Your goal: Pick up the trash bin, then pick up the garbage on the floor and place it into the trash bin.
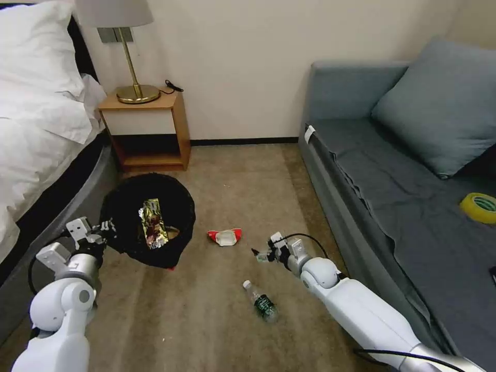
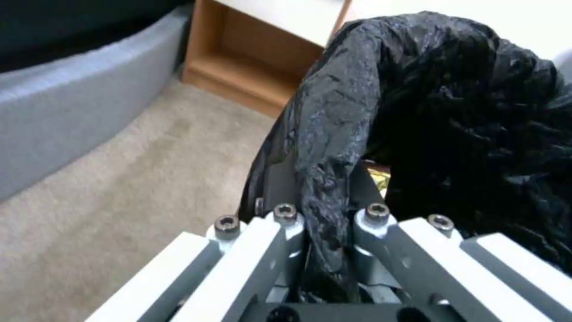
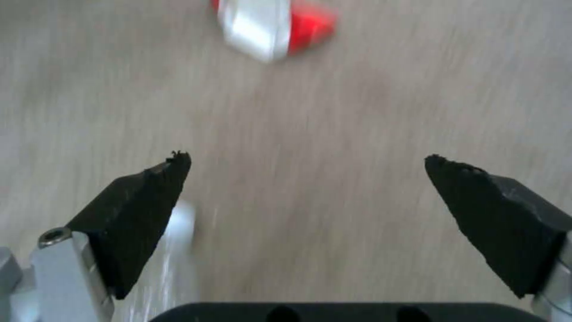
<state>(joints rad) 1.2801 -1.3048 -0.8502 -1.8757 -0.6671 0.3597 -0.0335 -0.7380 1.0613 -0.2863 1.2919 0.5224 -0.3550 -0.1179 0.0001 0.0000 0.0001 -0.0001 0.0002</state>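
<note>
The right gripper (image 3: 307, 179), fingers wide apart, hangs over tan carpet (image 1: 227, 320) near the crumpled red-white wrapper (image 1: 225, 236). The left gripper (image 2: 328, 232) clamps the black-bagged round trash bin's (image 1: 150, 219) rim, gold-brown snack wrapper (image 1: 153, 223) inside. A small clear green-labelled bottle (image 1: 261, 301) lies between bed and grey sofa (image 1: 403, 170).

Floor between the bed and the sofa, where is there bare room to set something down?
Bare carpet lies between the nightstand and sofa, and near the bottle. It is mostly open around the bin, red-white wrapper and right tool.
</note>
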